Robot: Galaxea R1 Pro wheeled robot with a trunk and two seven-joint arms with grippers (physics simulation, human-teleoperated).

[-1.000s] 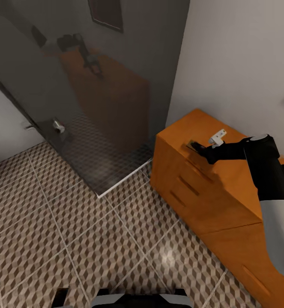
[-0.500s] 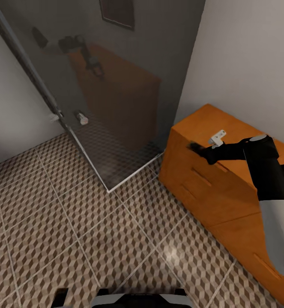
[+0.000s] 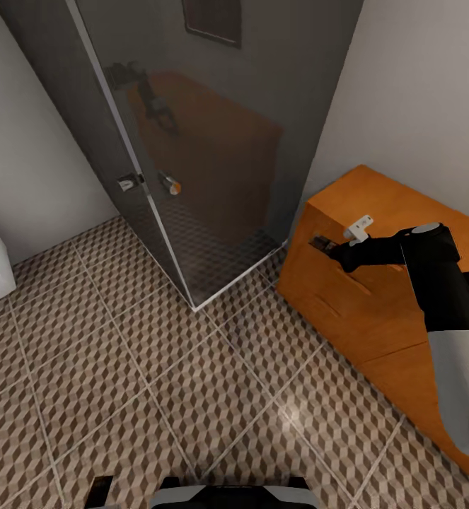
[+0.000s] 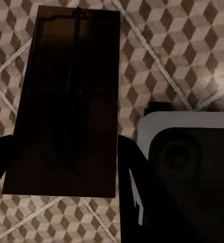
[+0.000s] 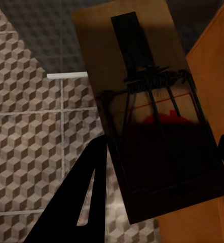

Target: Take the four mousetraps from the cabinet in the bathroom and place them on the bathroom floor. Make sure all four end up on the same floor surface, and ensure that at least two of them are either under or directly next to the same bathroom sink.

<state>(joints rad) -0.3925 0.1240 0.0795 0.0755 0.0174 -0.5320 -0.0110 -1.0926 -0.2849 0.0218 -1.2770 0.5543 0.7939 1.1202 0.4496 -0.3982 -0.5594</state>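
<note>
Counting traps: two flat brown wooden mousetraps, one per claw.
Left claw [image 4: 61, 167]: clamped on mousetrap [image 4: 66, 101], above cube-patterned floor tiles [image 4: 178, 55].
Right claw [image 3: 317, 242]: arm outstretched beside long orange-brown wooden cabinet [image 3: 375, 297], gripping red-marked mousetrap [image 5: 147, 111].

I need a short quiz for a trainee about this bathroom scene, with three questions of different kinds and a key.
1. True or false: the right gripper holds a mousetrap.
2. What lies below the left gripper's mousetrap: A) bathroom floor, B) a bathtub, C) a carpet?
3. Fill in: the orange-brown cabinet stands beside the dark glass ____.

Key: 1 true; 2 A; 3 shower screen.
</note>
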